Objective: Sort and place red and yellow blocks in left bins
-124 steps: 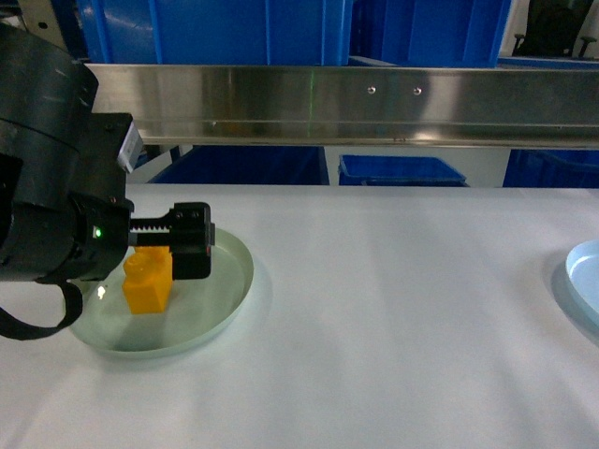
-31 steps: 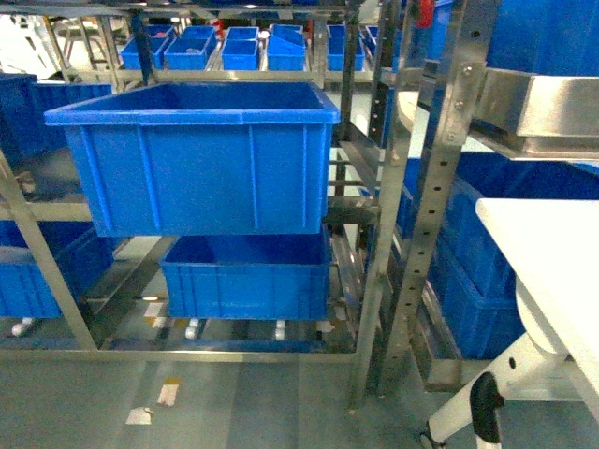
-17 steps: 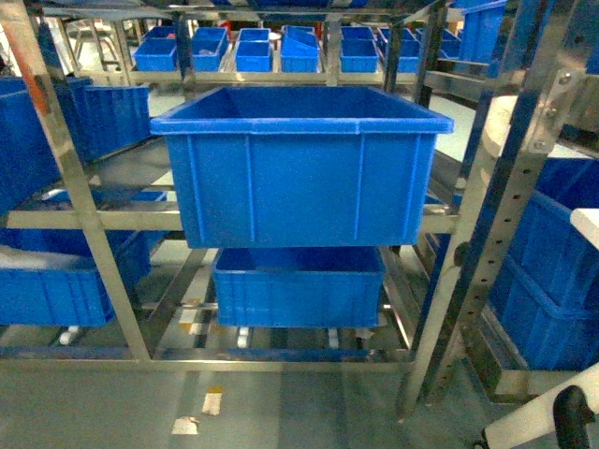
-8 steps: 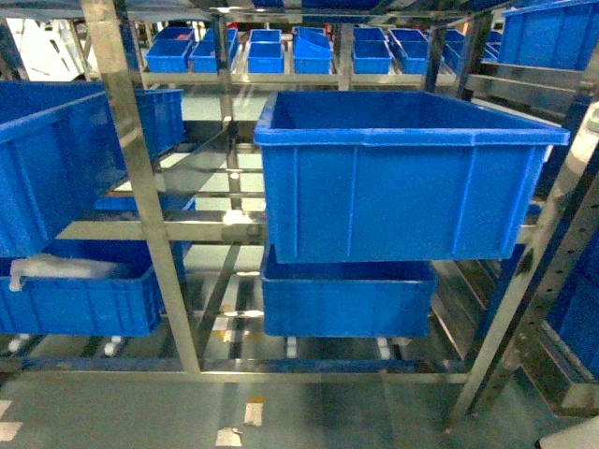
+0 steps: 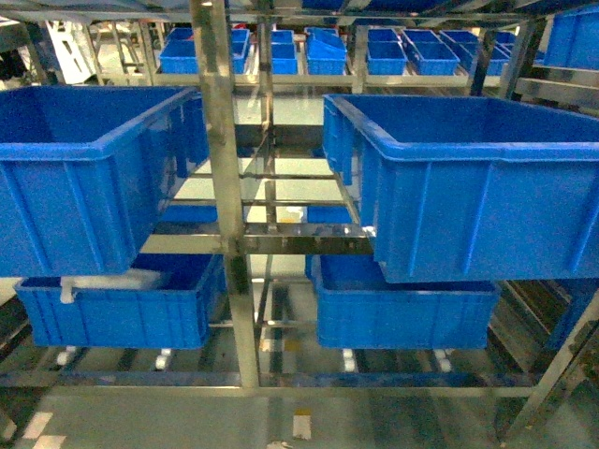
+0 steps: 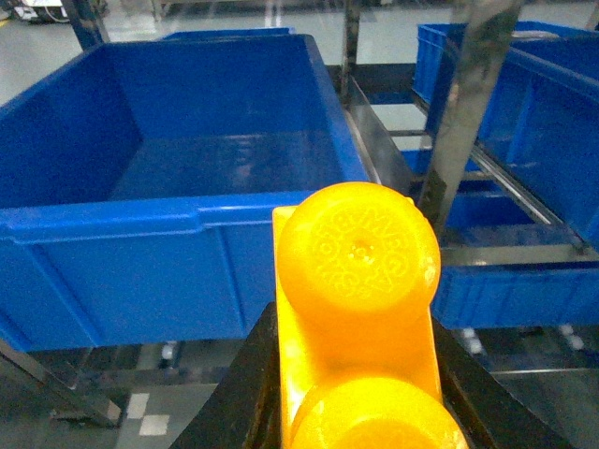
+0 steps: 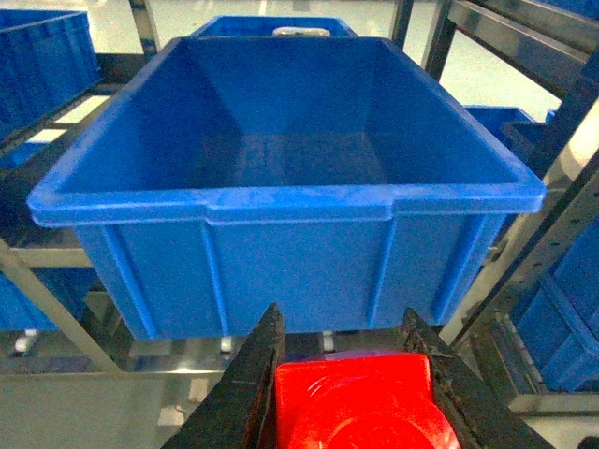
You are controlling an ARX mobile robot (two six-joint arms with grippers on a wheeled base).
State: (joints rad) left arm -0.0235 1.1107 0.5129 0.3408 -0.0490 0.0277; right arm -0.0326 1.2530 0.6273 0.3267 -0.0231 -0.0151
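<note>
Nearest the left wrist camera, the left gripper (image 6: 356, 374) is clamped on the yellow block (image 6: 360, 318), dark jaws tight against both its flanks and its studs facing the lens. The right gripper (image 7: 351, 374) likewise pinches a red block (image 7: 356, 402) between its black jaws, only the block's glossy top showing. Just ahead of and below the left gripper stands the left blue crate (image 6: 150, 224), its near rim between block and cavity; the right gripper faces a second blue crate (image 7: 281, 201) in the same way. From the head camera the two crates (image 5: 84, 173) (image 5: 468, 187) sit on a steel rack (image 5: 220, 187), smaller crates on the shelf beneath — neither arm appears there. Which crate counts as red's and which as yellow's I cannot tell. To do this well, each block should be carried forward past the rolled rim, over the open floor, before the jaws part; released short, it would likely strike the rim and fall outside.
</note>
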